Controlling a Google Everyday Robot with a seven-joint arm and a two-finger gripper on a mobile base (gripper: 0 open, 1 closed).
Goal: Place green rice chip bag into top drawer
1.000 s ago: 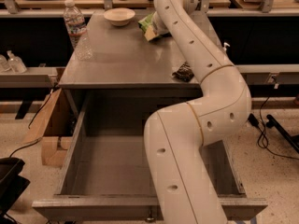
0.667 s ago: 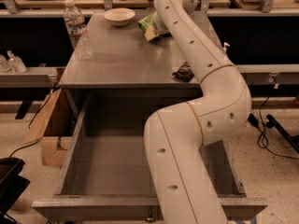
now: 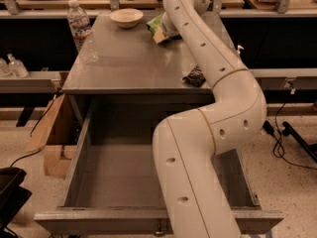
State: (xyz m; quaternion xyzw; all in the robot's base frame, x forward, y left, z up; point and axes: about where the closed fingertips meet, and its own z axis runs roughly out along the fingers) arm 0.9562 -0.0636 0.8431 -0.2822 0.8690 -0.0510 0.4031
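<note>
Grey table point(image 3: 129, 63) fills the middle of the view, with shelving behind it and the drawer point(image 3: 99, 216) pulled fully out below, its floor bare. At the far edge lies the bag point(image 3: 154, 25), just right of a bowl point(image 3: 127, 17); a bottle point(image 3: 80, 31) stands at the left edge and a black packet point(image 3: 195, 76) lies near the right. The arm point(image 3: 218, 108) reaches up over the table, and its gripper point(image 3: 163, 32) sits at the bag, hidden behind the wrist, so I cannot tell whether it has a hold. Nothing has visibly shifted over the last second: arm and bag are where they were. That suggests the arm is pausing at the bag, with lift and carry to the drawer not yet begun.
</note>
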